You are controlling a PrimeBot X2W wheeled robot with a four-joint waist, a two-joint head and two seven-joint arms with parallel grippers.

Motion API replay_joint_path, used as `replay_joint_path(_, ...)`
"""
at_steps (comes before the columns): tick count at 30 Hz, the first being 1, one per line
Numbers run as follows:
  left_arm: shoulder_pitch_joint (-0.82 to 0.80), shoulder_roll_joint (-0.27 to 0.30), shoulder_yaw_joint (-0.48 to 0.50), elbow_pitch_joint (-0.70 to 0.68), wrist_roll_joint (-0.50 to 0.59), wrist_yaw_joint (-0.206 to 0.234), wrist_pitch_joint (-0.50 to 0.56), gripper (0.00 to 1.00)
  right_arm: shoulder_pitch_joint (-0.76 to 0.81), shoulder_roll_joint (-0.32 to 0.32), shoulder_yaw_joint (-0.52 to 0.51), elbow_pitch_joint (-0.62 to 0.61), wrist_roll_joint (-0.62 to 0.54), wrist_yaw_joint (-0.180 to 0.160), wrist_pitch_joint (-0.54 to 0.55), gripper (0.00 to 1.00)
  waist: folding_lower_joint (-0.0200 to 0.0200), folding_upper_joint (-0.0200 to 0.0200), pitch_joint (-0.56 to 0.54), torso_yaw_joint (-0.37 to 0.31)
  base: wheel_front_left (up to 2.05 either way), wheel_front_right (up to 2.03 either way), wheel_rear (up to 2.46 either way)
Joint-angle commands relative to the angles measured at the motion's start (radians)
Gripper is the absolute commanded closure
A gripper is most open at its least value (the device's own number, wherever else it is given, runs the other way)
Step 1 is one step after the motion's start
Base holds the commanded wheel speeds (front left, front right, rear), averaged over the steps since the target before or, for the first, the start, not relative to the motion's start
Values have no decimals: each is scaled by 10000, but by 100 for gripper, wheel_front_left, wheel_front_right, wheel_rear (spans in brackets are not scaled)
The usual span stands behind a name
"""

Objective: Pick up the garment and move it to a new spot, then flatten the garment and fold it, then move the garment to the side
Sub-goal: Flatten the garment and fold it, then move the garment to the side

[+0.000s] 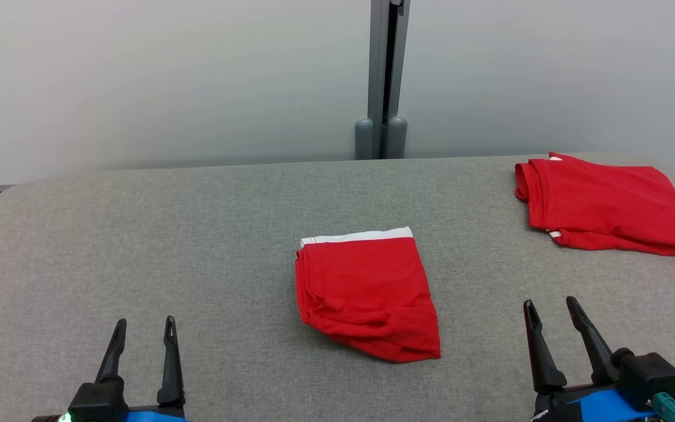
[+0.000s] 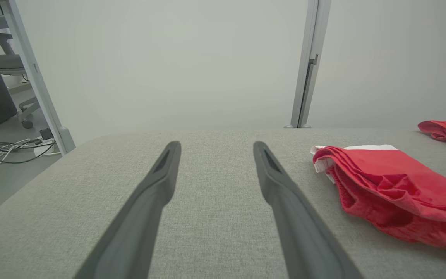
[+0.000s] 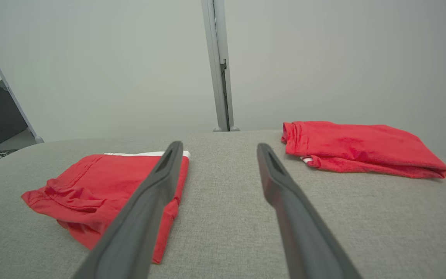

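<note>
Centrally, folded red garment [image 1: 367,293], white band [image 1: 356,237], left fingers [image 1: 171,363] and right fingers [image 1: 541,349] spread, empty

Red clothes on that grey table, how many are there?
2. The folded red garment with a white band lies at the middle of the table; the other folded red garment lies at its far right corner. None seems hidden.

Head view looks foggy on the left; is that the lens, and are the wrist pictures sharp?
Head view: pale haze veils the wall at left, cause unclear; left wrist view: near fingers soft, garment sharper; right wrist view: likewise, shadows faint.
</note>
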Motion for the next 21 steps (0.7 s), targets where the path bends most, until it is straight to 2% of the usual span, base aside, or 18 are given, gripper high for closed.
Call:
replay_joint_path(1,46,37,-19,23,-1,22,-23,0,104,27,-19,19,-39,5,-27,0,0,-1,5,21,0,0,0)
replay_joint_path(21,-89,49,-90,79,-87,46,-23,0,25,49,101,427,269,5,-28,0,0,-1,-17,249,0,0,0)
